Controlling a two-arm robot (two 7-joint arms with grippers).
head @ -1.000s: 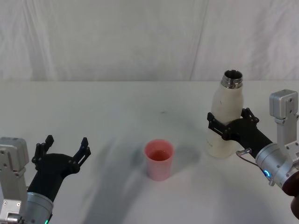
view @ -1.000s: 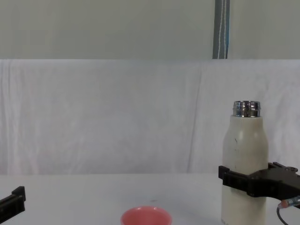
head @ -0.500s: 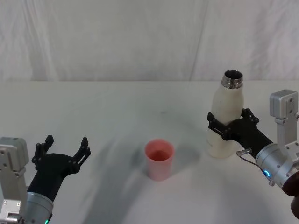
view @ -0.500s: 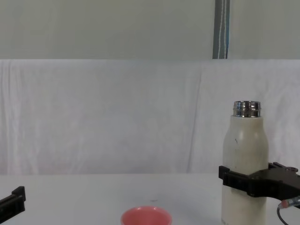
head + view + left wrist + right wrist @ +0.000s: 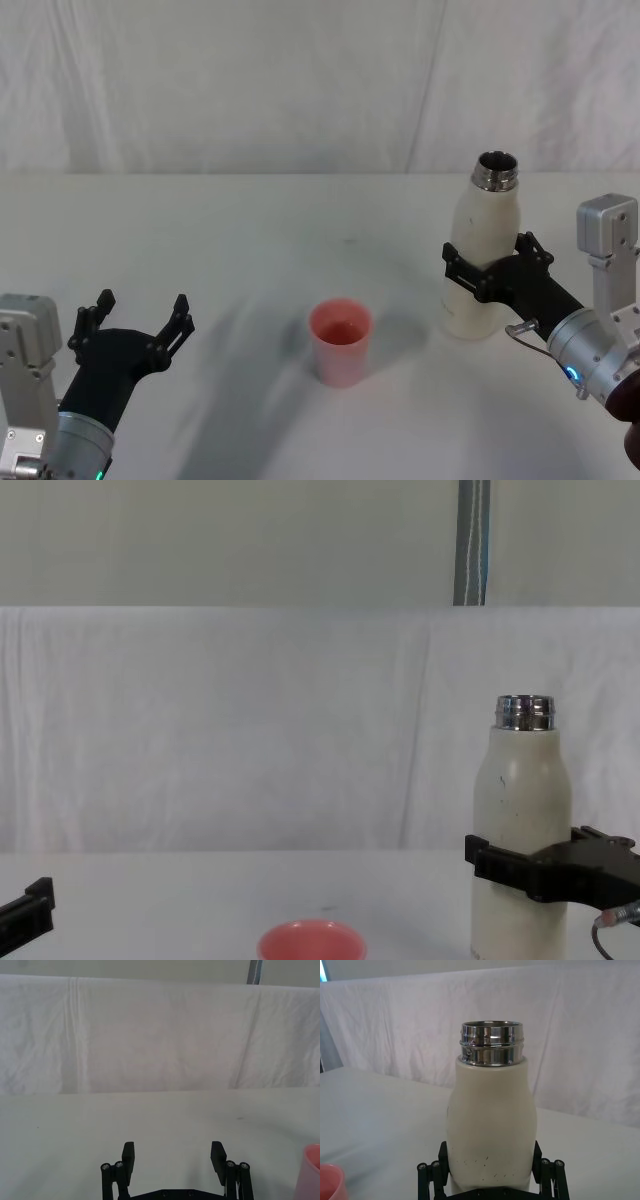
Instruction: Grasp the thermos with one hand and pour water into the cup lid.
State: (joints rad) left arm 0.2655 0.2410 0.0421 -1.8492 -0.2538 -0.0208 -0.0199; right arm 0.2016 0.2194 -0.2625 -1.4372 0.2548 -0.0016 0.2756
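From the head view, my right gripper [image 5: 487, 272] was clamped around the lower body of the thermos [image 5: 483, 262], which stood upright on the table [image 5: 250, 230] to the right of the cup lid [image 5: 340, 342]. My left gripper [image 5: 135, 322] hung spread and idle at the table's near left, holding nothing.

Seen through the left wrist view, those fingers [image 5: 129, 1153] were wide apart, with the cup lid's pink edge off to one side.

On the right wrist view, black fingers [image 5: 446, 1161] hugged both flanks of the thermos, its steel neck uncapped.

Across the chest view, the thermos stood vertical with the cup lid low beside it. I judged the step to be carrying and tipping; done well, it needed a firm hold, the neck brought over the rim, then 1 slow tilt.
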